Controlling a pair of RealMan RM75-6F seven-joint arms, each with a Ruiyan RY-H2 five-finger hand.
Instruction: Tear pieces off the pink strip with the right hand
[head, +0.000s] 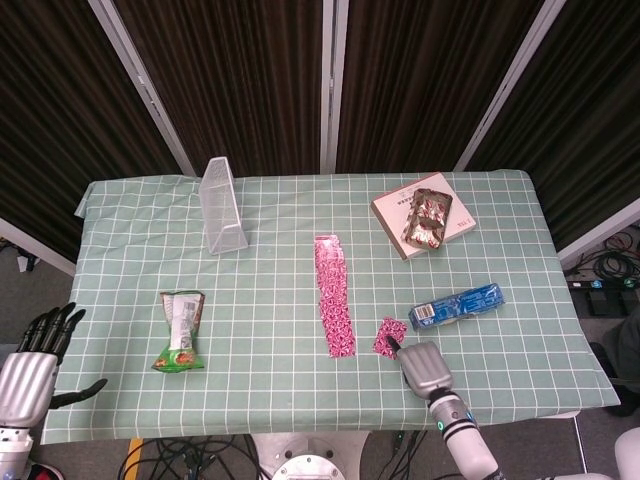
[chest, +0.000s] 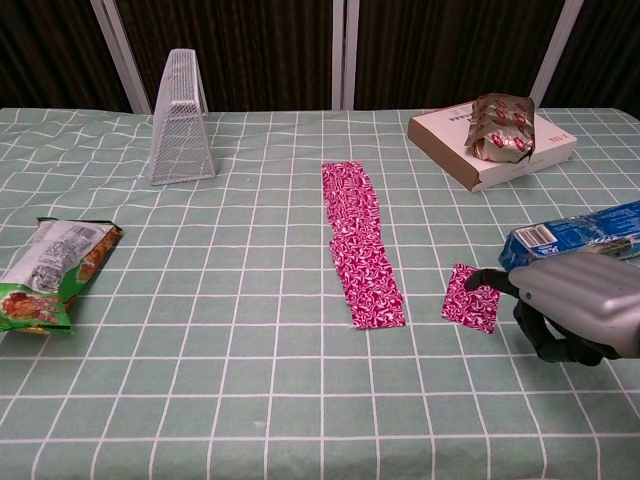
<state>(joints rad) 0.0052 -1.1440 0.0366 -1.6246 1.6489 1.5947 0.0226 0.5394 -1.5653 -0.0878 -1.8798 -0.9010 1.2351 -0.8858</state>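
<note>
The long pink strip (head: 335, 297) (chest: 360, 245) lies flat along the middle of the green checked cloth. A small separate pink piece (head: 389, 337) (chest: 472, 298) lies to its right, a clear gap apart from the strip's near end. My right hand (head: 425, 368) (chest: 575, 305) sits just right of that piece, fingers curled in, and a dark fingertip holds the piece's right edge. My left hand (head: 30, 365) hangs off the table's near left corner with its fingers spread and nothing in it; the chest view does not show it.
A blue packet (head: 457, 306) (chest: 575, 235) lies just beyond my right hand. A flat box with a foil pack on it (head: 422, 215) (chest: 490, 140) sits at the far right. A wire mesh stand (head: 224, 206) (chest: 180, 118) and a green snack bag (head: 180, 330) (chest: 50, 270) occupy the left.
</note>
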